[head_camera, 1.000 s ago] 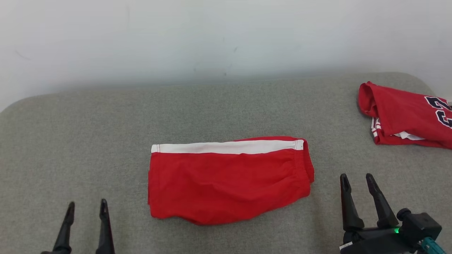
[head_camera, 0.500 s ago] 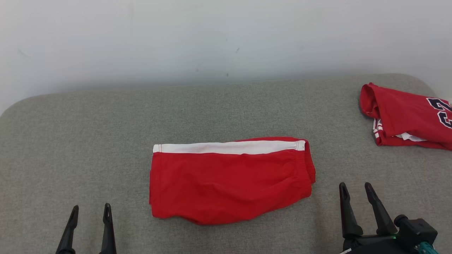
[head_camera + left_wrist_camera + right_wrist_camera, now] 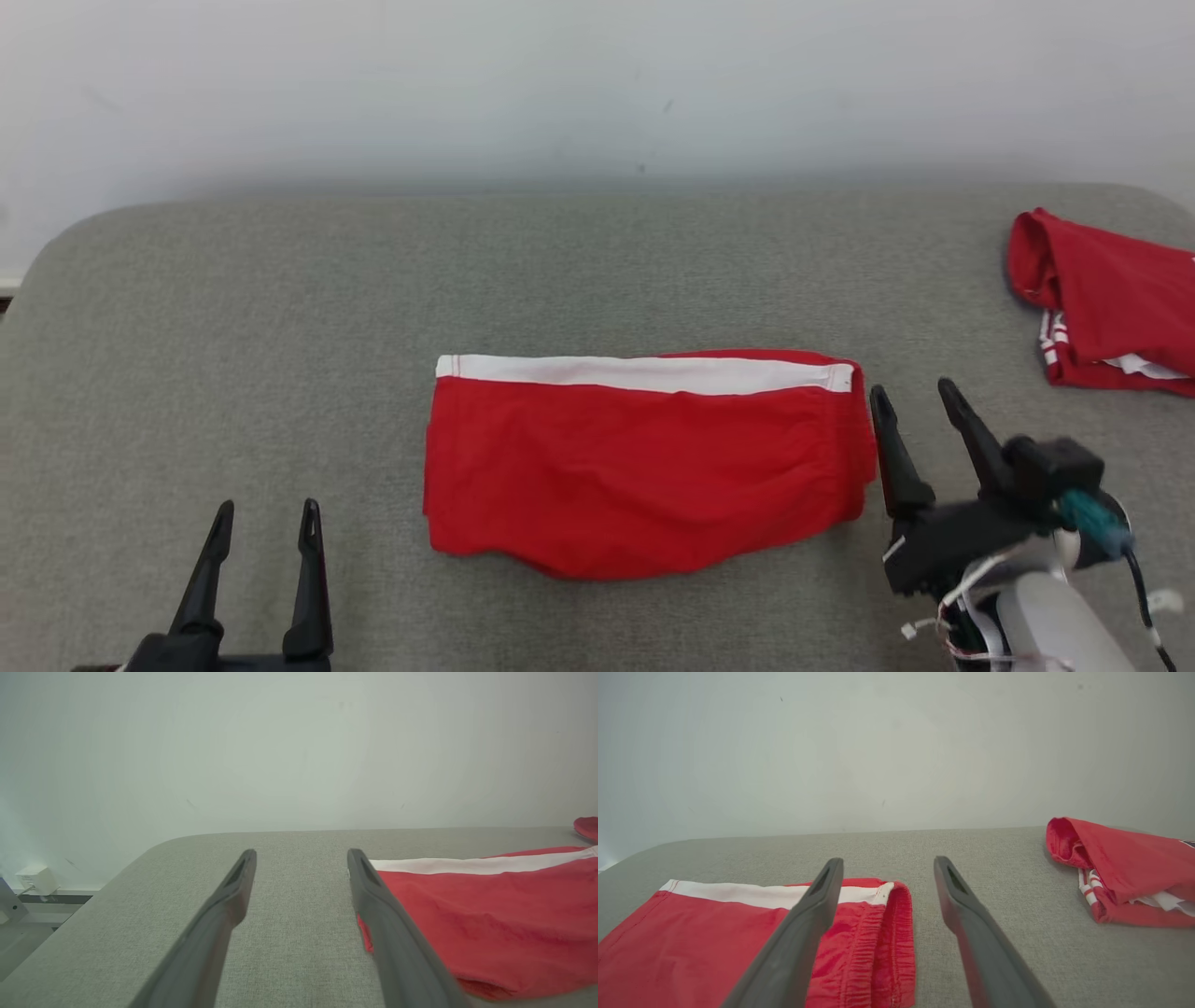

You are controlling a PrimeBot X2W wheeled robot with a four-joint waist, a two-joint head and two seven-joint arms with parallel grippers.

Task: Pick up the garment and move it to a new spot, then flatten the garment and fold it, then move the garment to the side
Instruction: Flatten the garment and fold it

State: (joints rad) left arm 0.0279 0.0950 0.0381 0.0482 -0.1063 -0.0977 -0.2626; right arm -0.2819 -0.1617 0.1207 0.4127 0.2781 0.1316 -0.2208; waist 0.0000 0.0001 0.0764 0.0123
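Midway across the grey woven padded surface [image 3: 280,308]: folded red fabric garment with a white band along its far edge [image 3: 644,462], flat and roughly rectangular, gathered elastic waistband end toward the right. Near edge slightly bulged and rumpled.

Just beside that right end, right gripper [image 3: 911,389], two long dark fingers spread apart with nothing between them, tips pointing toward the pale wall [image 3: 560,84]. In the right wrist view, one finger overlapping the waistband end, the other over bare grey cloth; touching the garment or held just above it, hard to tell.

At lower left of the head view, left gripper [image 3: 267,511], fingers likewise parted and empty, over bare surface, left of the garment and clear of it.

Near the far right corner of the surface, well apart from the folded piece: second red garment with white trim [image 3: 1102,299], loosely bundled, partly cut off by the picture's edge.

In the left wrist view, small white box [image 3: 35,877] low against the wall, beyond the surface's rounded corner.
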